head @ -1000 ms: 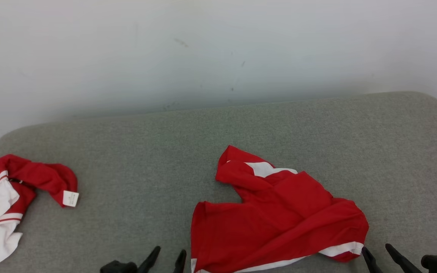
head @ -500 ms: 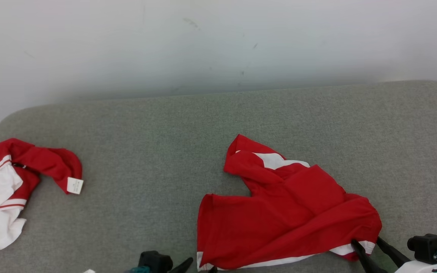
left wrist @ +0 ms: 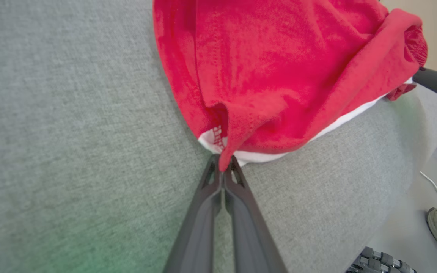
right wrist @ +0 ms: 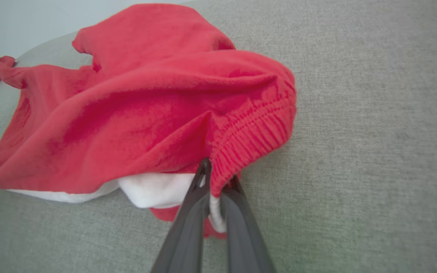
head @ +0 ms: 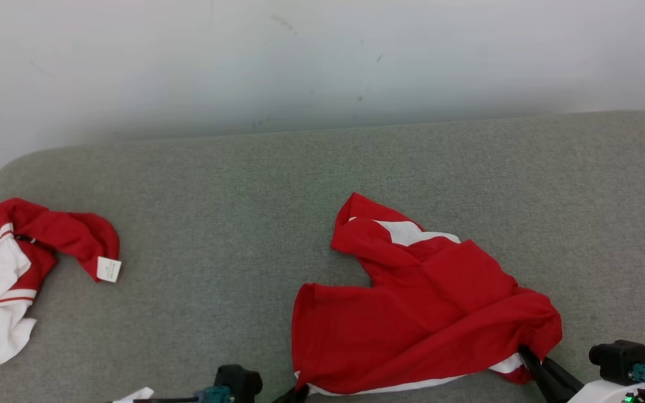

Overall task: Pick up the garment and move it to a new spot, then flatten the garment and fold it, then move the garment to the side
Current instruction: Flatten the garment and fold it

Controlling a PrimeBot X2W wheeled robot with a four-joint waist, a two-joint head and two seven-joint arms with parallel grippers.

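Left gripper (head: pixel 298 394) and right gripper (head: pixel 527 356) have closed onto the near edge of the red garment (head: pixel 412 313), which lies right of centre on the grey cushion (head: pixel 216 224) in the head view. The left wrist view shows a hem corner pinched between shut jaws. The right wrist view shows the elastic band clamped.

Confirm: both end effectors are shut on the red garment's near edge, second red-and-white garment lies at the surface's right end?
Wrong side: the second red-and-white garment lies at the left end of the grey surface, per the head view. The left end effector and right end effector are shut on the near edge of the red garment.
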